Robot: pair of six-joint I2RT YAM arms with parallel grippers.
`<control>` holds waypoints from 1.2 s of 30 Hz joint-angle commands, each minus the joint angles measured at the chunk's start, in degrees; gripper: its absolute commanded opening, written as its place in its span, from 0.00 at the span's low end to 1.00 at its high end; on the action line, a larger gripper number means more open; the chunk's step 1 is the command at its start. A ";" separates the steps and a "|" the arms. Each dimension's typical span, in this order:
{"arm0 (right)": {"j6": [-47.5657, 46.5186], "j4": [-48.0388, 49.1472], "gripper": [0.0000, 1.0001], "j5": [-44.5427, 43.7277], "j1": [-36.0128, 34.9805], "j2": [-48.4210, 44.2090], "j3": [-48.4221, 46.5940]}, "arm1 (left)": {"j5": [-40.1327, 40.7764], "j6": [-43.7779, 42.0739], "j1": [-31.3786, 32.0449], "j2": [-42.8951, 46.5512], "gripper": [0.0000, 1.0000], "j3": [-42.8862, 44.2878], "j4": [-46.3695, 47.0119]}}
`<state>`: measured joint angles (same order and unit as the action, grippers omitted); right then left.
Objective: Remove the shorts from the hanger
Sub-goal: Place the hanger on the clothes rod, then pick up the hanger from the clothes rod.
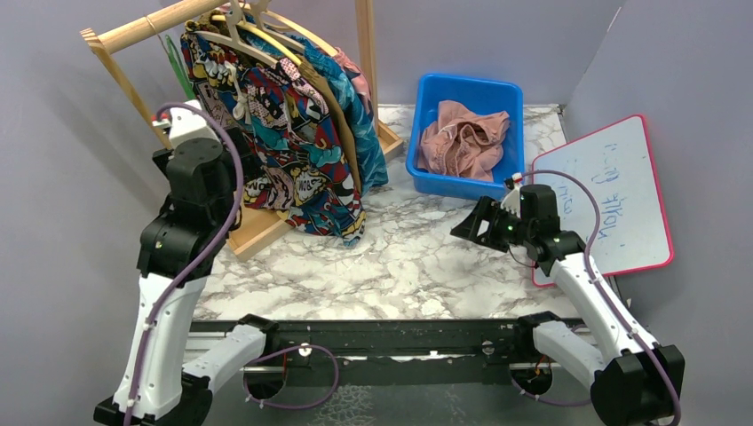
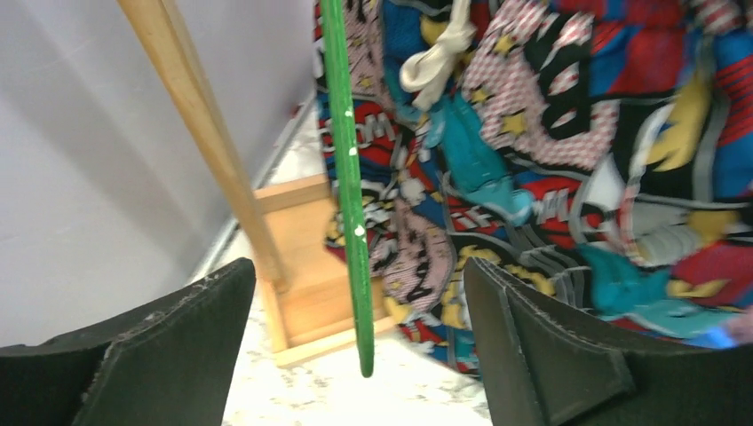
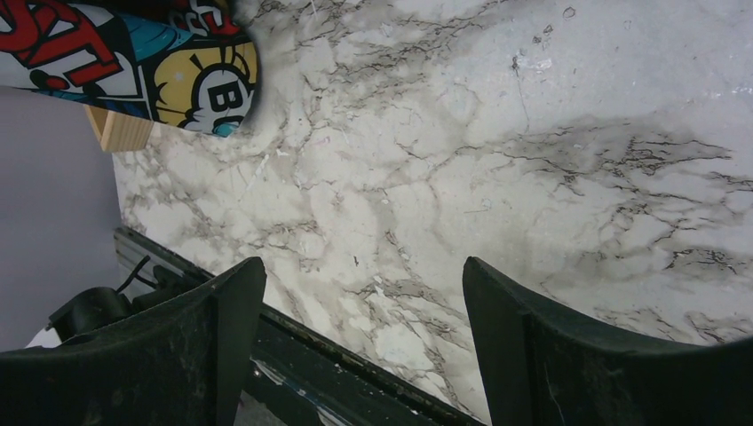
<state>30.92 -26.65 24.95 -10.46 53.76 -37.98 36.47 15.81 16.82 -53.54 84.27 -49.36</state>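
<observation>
comic-print shorts (image 1: 293, 133) hung from a hanger (image 1: 240, 46) on the wooden rack (image 1: 133, 34) at the back left of the table (image 1: 408, 257), with teal shorts (image 1: 371, 133) behind them. dusty pink shorts (image 1: 462, 138) lay crumpled in the blue bin (image 1: 469, 87). left tool (image 2: 360, 271) raised beside the rack, jaws wide apart, holding nothing; a green rod (image 2: 346, 177) hung just ahead of the gap. right tool (image 3: 360, 266) low over the table, jaws wide apart, empty
</observation>
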 commanded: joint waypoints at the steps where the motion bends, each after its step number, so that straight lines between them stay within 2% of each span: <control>1: -0.95 0.36 0.84 2.34 -0.09 -1.88 -1.61 | -7.61 0.98 -0.38 3.36 0.98 5.94 0.38; 6: -0.49 0.67 0.84 1.78 -0.09 -3.27 -0.34 | -15.44 2.27 -0.38 4.10 0.99 10.45 -0.21; 14: 0.21 1.60 0.84 2.70 -0.09 -2.89 1.08 | -42.14 5.48 -0.38 -3.16 0.99 12.11 4.56; 17: 0.09 1.05 0.84 2.13 -0.08 -2.87 1.09 | -47.34 7.13 -0.38 -5.70 0.99 12.68 7.09; 23: 0.41 1.09 0.84 1.94 -0.09 -2.83 1.16 | -46.29 11.90 -0.38 -9.18 0.98 10.44 13.16; 28: 1.20 1.26 0.84 2.07 -0.07 -2.47 0.85 | -41.72 16.21 -0.38 -10.43 0.94 7.60 17.95; 32: -0.96 7.53 0.81 14.03 -0.09 -2.64 -0.82 | -40.41 16.25 -0.38 -8.48 0.95 2.71 20.93; 34: -0.22 15.12 0.79 22.01 -0.21 -3.25 -1.68 | -40.01 15.49 -0.37 -6.88 0.95 -0.43 21.32; 36: -0.11 21.55 0.79 25.06 -0.98 -3.23 -4.61 | -41.21 13.97 -0.38 -5.06 0.96 -4.29 21.58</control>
<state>31.09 -19.84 36.88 -10.48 51.11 -37.54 -5.39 30.70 16.60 -62.33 85.30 -31.11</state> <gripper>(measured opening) 0.795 0.948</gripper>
